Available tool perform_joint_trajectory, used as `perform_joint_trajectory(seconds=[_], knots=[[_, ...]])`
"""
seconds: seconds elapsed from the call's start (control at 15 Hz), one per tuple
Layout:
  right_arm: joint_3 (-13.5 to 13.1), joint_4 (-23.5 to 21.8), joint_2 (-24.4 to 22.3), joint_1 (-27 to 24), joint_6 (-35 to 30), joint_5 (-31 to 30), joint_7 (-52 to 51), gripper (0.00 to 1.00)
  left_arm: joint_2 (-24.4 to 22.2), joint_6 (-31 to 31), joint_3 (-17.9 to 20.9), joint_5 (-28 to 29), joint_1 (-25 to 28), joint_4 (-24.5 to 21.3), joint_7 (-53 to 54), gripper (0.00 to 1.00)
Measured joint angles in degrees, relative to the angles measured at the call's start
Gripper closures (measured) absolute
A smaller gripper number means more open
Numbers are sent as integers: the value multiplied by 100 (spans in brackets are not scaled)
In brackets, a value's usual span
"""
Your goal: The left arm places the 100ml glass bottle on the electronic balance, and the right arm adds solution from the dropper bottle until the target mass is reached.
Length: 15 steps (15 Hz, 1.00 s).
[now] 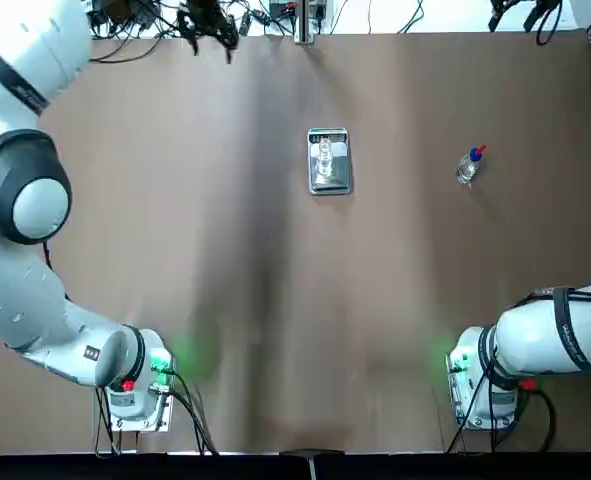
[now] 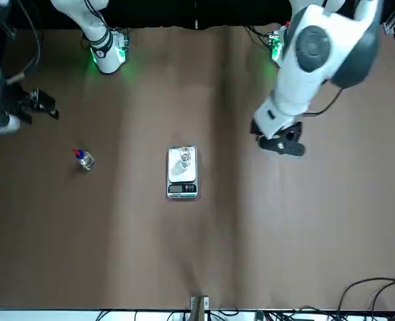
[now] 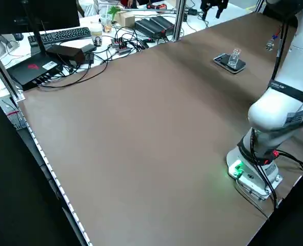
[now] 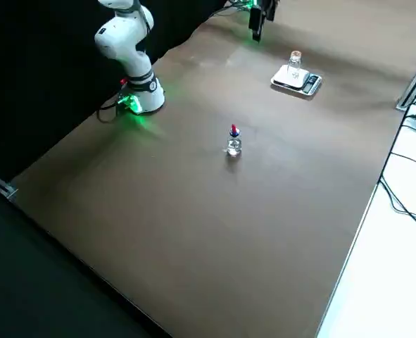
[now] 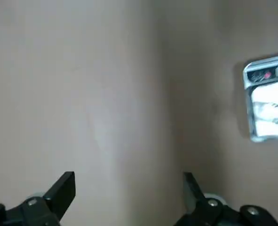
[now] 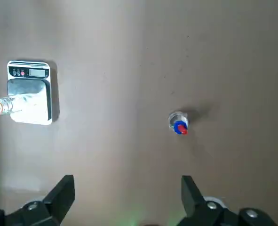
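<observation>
The glass bottle [image 1: 324,152] stands on the scale [image 1: 329,175], upper centre of the top view; dropper bottle [image 1: 469,166] alone at right, bare table [image 1: 225,300] around; left gripper [image 5: 129,197] and right gripper [image 6: 128,200] gape, empty.

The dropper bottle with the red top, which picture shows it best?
The right side view: the dropper bottle stands upright in profile, red bulb over blue collar. Top, front and right wrist views look down on it, small. In the left side view it is tiny; the left wrist view misses it.

brown table [image 1: 175,250], silver electronic balance [image 1: 329,170], blue-and-red-topped dropper bottle [image 1: 469,165]
</observation>
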Motion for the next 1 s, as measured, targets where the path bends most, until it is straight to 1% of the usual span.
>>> perform_joint_trajectory(seconds=[0.13,0.2,0.33,0.4,0.47,0.6,0.73,0.87,1.0], knots=[[22,-190,-368,99,7,-170,14,0,205,417,-7,1,-326,-2,-665,0],[48,-534,-716,138,67,-225,21,0,338,643,-9,48,-476,-1,-937,0],[66,-955,-992,143,351,-234,21,0,320,663,33,94,-367,34,-800,0],[69,-1165,-1109,143,497,-237,21,0,247,638,51,106,-204,80,-536,0],[69,-1323,-1192,143,576,-240,21,0,126,482,52,106,34,119,-149,0],[70,-1394,-1260,143,665,-246,21,0,-210,-77,44,96,603,147,786,0],[70,-1326,-1276,143,731,-262,22,0,-542,-396,44,-44,1090,147,1443,0],[62,-1223,-1270,141,746,-282,41,0,-785,-608,43,-147,1415,143,1725,0],[42,-1172,-1269,131,729,-288,43,0,-908,-709,45,-177,1531,138,1763,0]])
